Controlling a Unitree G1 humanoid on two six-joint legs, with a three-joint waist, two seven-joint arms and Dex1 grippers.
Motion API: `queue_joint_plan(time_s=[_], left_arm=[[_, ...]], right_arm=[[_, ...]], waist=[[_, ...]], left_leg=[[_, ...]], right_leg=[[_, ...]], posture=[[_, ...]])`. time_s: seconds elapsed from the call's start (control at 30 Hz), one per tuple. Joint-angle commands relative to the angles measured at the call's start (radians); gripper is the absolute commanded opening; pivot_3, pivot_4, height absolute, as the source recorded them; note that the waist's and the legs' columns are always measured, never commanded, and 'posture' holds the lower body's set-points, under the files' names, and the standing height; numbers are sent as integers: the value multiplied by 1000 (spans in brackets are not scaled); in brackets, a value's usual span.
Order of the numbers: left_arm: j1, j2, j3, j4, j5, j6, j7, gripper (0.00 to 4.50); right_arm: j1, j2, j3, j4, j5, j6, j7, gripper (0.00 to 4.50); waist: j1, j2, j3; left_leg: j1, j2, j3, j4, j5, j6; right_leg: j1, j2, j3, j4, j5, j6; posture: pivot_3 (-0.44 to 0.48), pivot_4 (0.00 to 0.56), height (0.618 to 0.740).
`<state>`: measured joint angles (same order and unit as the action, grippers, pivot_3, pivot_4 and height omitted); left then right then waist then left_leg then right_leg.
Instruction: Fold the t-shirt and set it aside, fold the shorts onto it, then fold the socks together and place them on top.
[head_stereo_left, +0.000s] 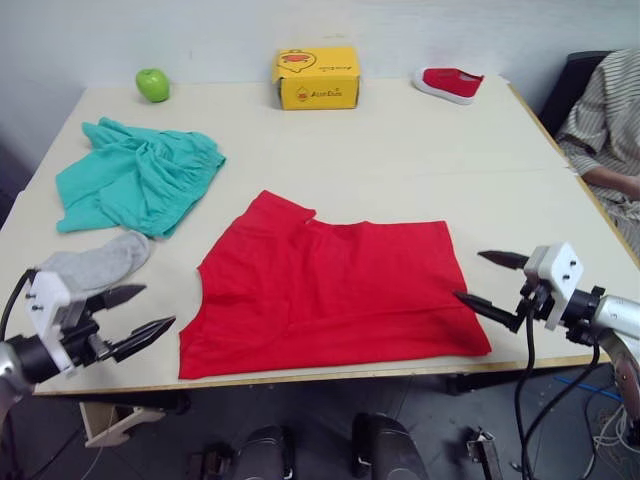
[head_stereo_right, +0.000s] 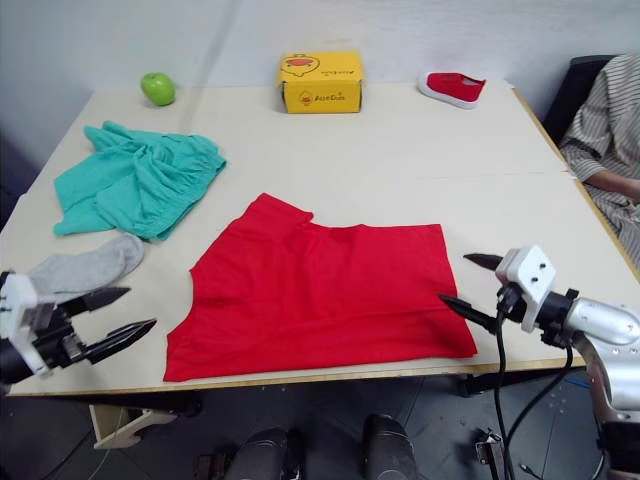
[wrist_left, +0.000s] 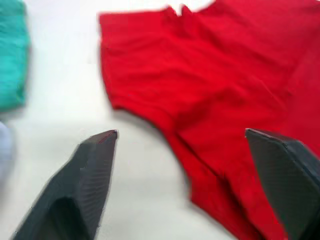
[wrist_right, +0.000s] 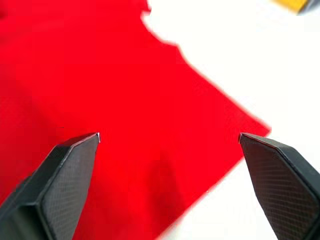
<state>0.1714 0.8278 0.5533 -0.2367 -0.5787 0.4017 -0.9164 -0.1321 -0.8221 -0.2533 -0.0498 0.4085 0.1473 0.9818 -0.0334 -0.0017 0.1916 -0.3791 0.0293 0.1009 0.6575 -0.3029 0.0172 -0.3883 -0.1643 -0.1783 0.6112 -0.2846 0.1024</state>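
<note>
I see the red t-shirt lying flat on the desk, partly folded into a rough rectangle near the front edge. My left tool hangs just off the shirt's left lower corner, its two black fingers spread wide with nothing between them. My right tool sits at the shirt's right edge, fingers also spread wide and empty, the lower fingertip just at the fabric's border. The teal shorts lie crumpled on the left side of the desk, well apart from the shirt. The grey socks lie just in front of the shorts, close to my left tool. At the far edge stand a green apple, a yellow box and a small red shoe. A person in a striped sleeve sits at the right.
</note>
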Motion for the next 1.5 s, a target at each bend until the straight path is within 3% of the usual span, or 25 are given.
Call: queue_joint_plan(time_s=[0.03, 0.23, 0.4, 0.73, 1.0, 1.37, 1.5], left_arm=[[-106, 12, -79, 31, 45, -13, 29, 4470], [-413, -17, -265, 172, 91, 73, 81, 4470], [-620, -61, -357, 335, 140, 116, 122, 4470], [-768, -60, -454, 573, 236, 130, 84, 4470], [-766, -105, -467, 513, 242, 148, 87, 4470], [-755, -95, -451, 528, 254, 138, 87, 4470], [-766, -104, -465, 542, 259, 148, 78, 4500]], right_arm=[[-78, 19, 4, 67, -2, -11, -9, 4500], [-358, 71, 105, 414, -73, -52, 60, 4500], [-583, 101, 169, 726, -147, -91, 99, 4500], [-877, 200, 262, 1167, -319, -78, 49, 4500], [-941, 194, 237, 1291, -371, -133, -58, 4500], [-951, 203, 237, 1335, -406, -71, -40, 4500], [-956, 220, 218, 1336, -396, -62, -17, 3637]], waist=[[15, 1, 1], [33, 1, 1], [26, 1, 1], [-4, 0, 3], [3, 0, 3], [0, 0, 3], [0, 0, 3]], left_leg=[[-2, 0, 2, 1, 0, 1], [-8, -1, 4, 8, 1, 4], [-8, 0, 8, 6, 2, 2], [-8, 3, 19, 6, 3, -2], [-8, 5, 19, 7, 3, -3], [-8, 4, 19, 7, 3, -3], [-8, 4, 19, 7, 3, -3]], right_leg=[[-1, 0, 1, 1, 1, 1], [-7, 0, 7, 0, 4, 4], [-10, 2, 9, 5, 4, 4], [-10, 12, 14, 1, 4, 4], [-12, 12, 18, 3, 4, 4], [-14, 13, 20, 4, 4, 4], [-14, 13, 20, 4, 4, 4]], posture=[[0, 150, 740], [0, 150, 740], [0, 150, 740], [0, 150, 740], [0, 150, 740], [0, 150, 740], [0, 150, 740]])
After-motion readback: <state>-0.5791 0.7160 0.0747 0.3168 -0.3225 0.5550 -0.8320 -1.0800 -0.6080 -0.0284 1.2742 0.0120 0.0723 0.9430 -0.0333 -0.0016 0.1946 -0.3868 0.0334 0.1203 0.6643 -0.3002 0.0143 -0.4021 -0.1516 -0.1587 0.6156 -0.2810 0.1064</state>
